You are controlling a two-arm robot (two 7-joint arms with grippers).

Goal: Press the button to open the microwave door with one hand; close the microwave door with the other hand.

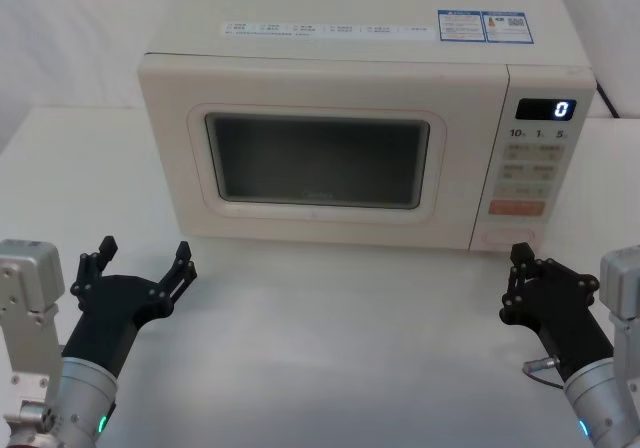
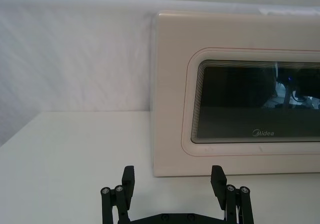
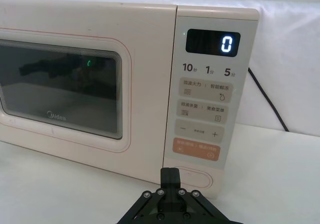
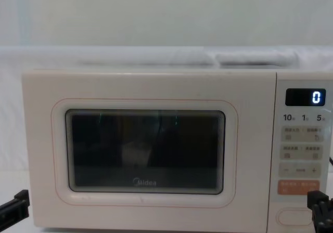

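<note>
— Where is the button [image 3: 197, 176] sitting?

— At the very bottom of the control panel [image 3: 207, 104], in the lower right of my head view, under the orange key pair [image 3: 196, 152]. It is plain and carries no print. My right pincer [image 1: 517, 276] is hovering just in front of it, fingers pressed together, not yet touching it.

— And the microwave door [image 1: 318, 153]?

— It is lying shut, flush with the panel, filling the middle of the head view. Its dark window [image 4: 145, 151] is wearing a thin pink outline, and I am reading "Midea" in grey beneath the glass.

— Anything else legible?

— The display [image 3: 213, 43] is glowing "0" near the upper right of my right wrist view. Below it I am reading "10", "1" and "5", then a minus and a plus on a pale key; the small print on the other keys is too fine for me. A blue and white sticker [image 1: 482, 25] is lying on the microwave [image 1: 350, 63] top, its text unreadable.

— Your left pincer [image 1: 148, 259]?

— It is waiting in the lower left of the head view, fingers spread wide, well apart from the door, above the white table [image 1: 330, 348]. A black cable [image 3: 267, 100] is trailing behind the right side.
</note>
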